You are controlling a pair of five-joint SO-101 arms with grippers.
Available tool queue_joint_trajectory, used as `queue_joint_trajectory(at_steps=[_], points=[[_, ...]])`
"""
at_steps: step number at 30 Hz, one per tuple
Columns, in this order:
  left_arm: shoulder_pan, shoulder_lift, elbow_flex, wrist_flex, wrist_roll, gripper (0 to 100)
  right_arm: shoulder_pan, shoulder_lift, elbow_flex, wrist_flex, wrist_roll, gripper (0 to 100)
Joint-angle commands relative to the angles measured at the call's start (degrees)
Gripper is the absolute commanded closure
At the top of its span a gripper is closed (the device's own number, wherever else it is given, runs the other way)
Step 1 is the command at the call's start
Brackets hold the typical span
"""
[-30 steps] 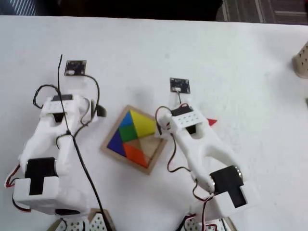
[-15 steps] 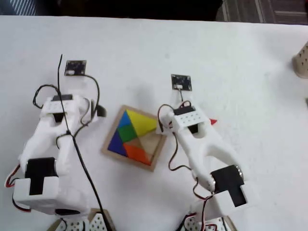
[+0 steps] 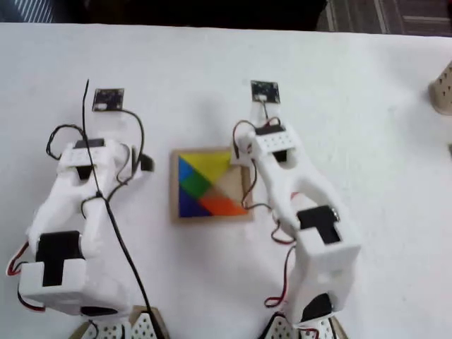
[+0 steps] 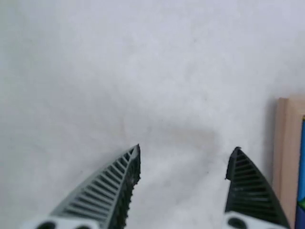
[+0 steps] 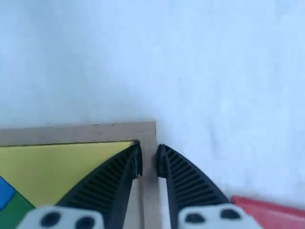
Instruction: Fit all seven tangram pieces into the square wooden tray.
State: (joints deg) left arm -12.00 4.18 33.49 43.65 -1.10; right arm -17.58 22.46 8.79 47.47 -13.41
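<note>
The left gripper hangs over bare table with its fingers spread wide, holding nothing, just beside the tray. The tray lies between the arms, mostly filled with coloured pieces, with a bare gap on its right side. The right gripper is clenched on the tray's wall at the far right corner, one finger inside by the yellow piece, one outside. A red piece lies on the table near it. Best to release the wall gently so the tray sits square, then fetch the red piece. A second ago the tray sat cornerwise like a diamond; now it is square, and the right arm has swung round with it
</note>
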Motion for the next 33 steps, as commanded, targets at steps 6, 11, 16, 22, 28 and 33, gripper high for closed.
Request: queue_joint_trajectory(at_steps=[6,11,16,22,28,33], points=[[-0.75,-3.30,-0.35,-1.14,-0.70,71,3.56,10.51,-23.82,0.66,0.35,98.1],[-0.75,-3.30,-0.35,-1.14,-0.70,70,7.87,17.54,-35.78,3.74,0.18,98.1],[-0.57,-3.30,-0.35,-1.14,-0.70,70,12.70,24.22,-46.86,7.87,-3.78,98.1],[-0.57,-3.30,-0.35,-1.05,-0.70,70,17.63,29.23,-56.26,16.92,-4.22,98.1],[-0.40,-3.30,0.26,-1.41,-0.70,70,21.85,29.67,-60.04,29.76,-3.43,96.6],[2.59,-3.47,0.88,-0.97,-0.70,71,20.79,29.93,-66.81,38.46,-1.41,81.7]])
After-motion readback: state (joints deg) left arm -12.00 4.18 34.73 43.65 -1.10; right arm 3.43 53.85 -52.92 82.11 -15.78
